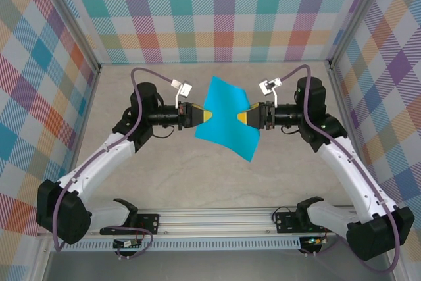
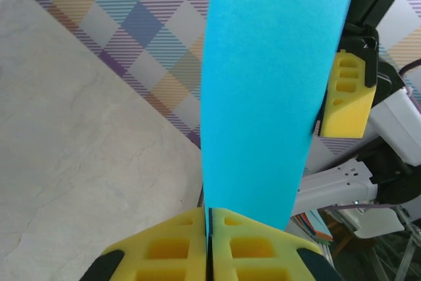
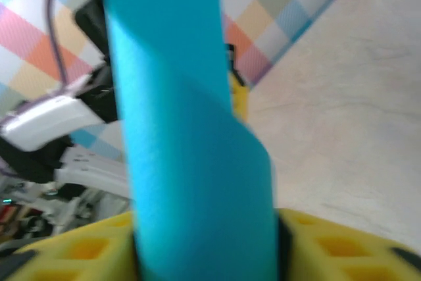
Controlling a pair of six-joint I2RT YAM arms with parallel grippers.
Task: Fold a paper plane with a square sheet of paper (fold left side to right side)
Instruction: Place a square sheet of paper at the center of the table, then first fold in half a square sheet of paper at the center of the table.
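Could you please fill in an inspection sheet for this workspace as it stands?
Surface: pale, mottled table.
Job's things: teal square sheet of paper held in the air between both grippers.
Clutter: nothing seen.
Grippers: left gripper shut on the sheet's edge; right gripper at the opposite edge, jaws open around the paper.
Cables: purple cable looped along each arm.
Surroundings: checked walls, metal rail at the near edge.

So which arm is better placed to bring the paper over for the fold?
Left. The left gripper is pinched shut on the paper, so it can probably carry that edge across; the right gripper looks parted around it.
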